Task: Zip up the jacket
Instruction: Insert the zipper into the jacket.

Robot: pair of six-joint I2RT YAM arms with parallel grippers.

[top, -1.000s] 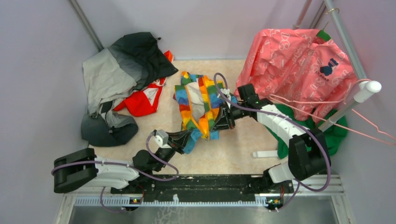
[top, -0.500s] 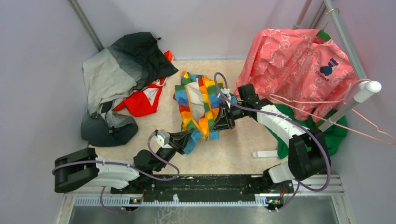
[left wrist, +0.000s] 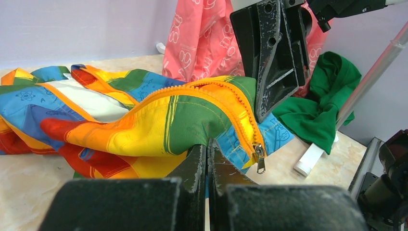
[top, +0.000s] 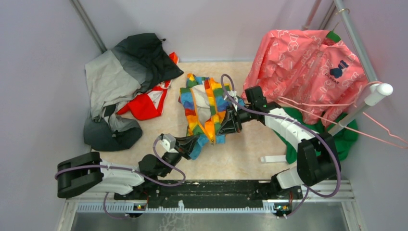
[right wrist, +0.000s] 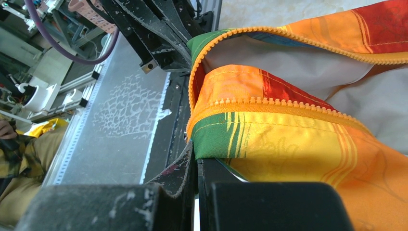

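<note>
The rainbow-striped jacket (top: 204,108) lies crumpled in the middle of the table, its front open and the pale lining showing. My left gripper (top: 196,143) is shut on the jacket's bottom hem (left wrist: 211,122) at the near end. The orange zipper's metal slider (left wrist: 260,154) hangs just right of the left fingers. My right gripper (top: 226,122) is shut on the green edge of the jacket (right wrist: 216,137) beside the zipper teeth (right wrist: 269,102), on the jacket's right side. The two grippers stand close together at the jacket's lower end.
A grey-and-black jacket (top: 125,82) over a red garment (top: 146,103) lies at the back left. A pink patterned garment (top: 308,67) hangs on a rack at the right. Green cloth (top: 346,134) and a white bar (top: 274,159) lie below it.
The left arm has crept slightly to the right. Both grips and the jacket look the same.
</note>
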